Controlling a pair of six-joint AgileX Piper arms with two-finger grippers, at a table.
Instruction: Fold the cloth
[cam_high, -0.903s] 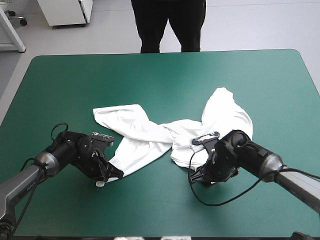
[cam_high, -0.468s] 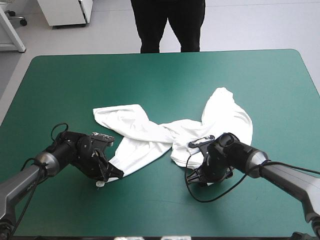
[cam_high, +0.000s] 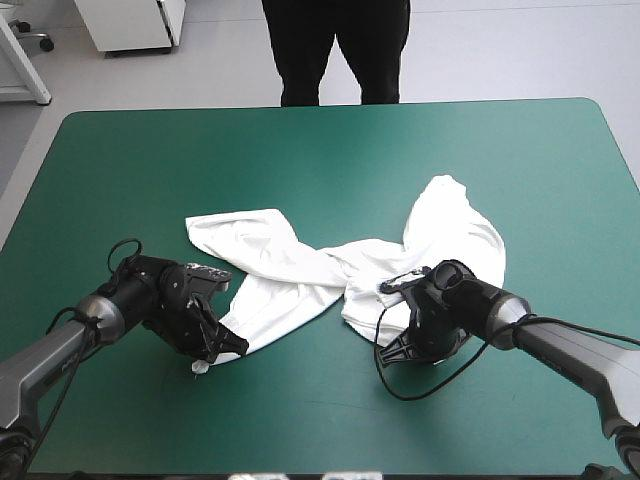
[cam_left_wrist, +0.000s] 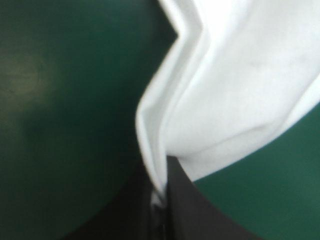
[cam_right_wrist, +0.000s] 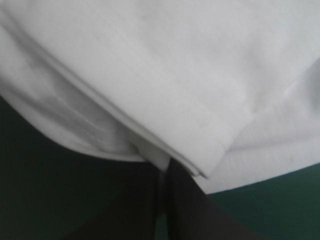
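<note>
The white T-shirt (cam_high: 330, 265) lies twisted and crumpled across the middle of the table, one end toward the left and a wider lobe at the right. My left gripper (cam_high: 225, 350) is low at the shirt's near-left corner. In the left wrist view its black fingers (cam_left_wrist: 190, 210) meet with a fold of the T-shirt (cam_left_wrist: 235, 100) pinched at their tip. My right gripper (cam_high: 395, 352) is down at the near edge of the shirt's right part. In the right wrist view its fingers (cam_right_wrist: 185, 210) meet in an arch on the T-shirt's (cam_right_wrist: 175, 65) hemmed edge.
The teal-green cover (cam_high: 320, 150) runs broad from the shirt to the table's far edge and to both sides. A narrower strip of cover (cam_high: 300, 420) lies between the grippers and the near edge.
My right gripper has come down onto the shirt's near edge and shut on it; earlier its fingers stood apart. The left arm has barely shifted and keeps its grip.
</note>
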